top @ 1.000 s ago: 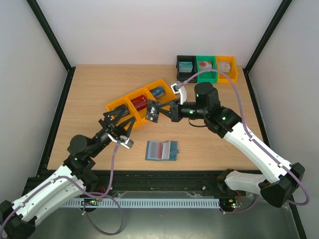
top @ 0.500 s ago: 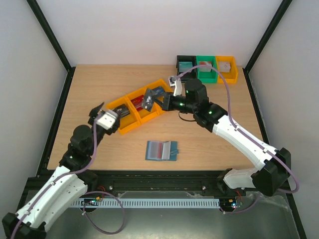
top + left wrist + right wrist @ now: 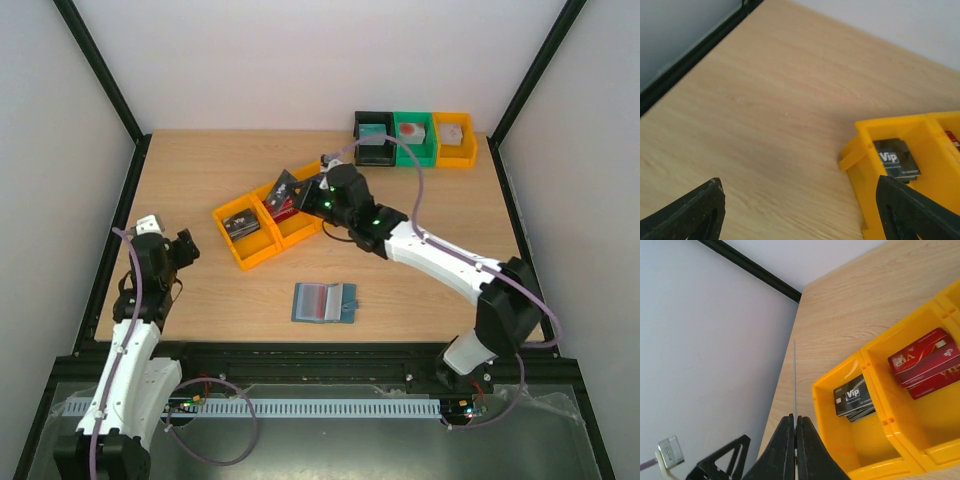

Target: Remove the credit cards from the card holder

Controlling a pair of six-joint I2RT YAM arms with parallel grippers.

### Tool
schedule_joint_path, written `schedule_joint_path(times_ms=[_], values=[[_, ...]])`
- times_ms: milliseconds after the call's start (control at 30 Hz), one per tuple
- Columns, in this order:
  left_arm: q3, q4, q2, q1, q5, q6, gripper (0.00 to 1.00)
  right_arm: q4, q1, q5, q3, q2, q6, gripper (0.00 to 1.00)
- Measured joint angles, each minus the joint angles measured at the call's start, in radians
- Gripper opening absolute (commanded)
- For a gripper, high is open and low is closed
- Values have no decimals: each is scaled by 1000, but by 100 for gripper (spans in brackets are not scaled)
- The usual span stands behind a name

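Right gripper (image 3: 795, 421) is pinched on a thin dark plastic credit card (image 3: 285, 187) above the yellow plastic bin row (image 3: 822, 410), so best to shift it over the black VIP cards (image 3: 854, 396), lower, then release; left gripper (image 3: 800, 210) gapes wide, empty.

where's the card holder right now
In the top view the card holder lies flat on the table, close to its near edge and about mid-width, just nearer than the yellow bins.
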Motion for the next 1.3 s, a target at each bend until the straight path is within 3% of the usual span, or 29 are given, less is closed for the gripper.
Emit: schedule_joint_path(times_ms=[433, 1300], values=[[-92, -24, -53, 100, 39, -233, 85, 81, 87, 181, 81, 222, 221, 2], [-167, 36, -160, 107, -22, -285, 85, 86, 130, 242, 192, 423, 424, 2]])
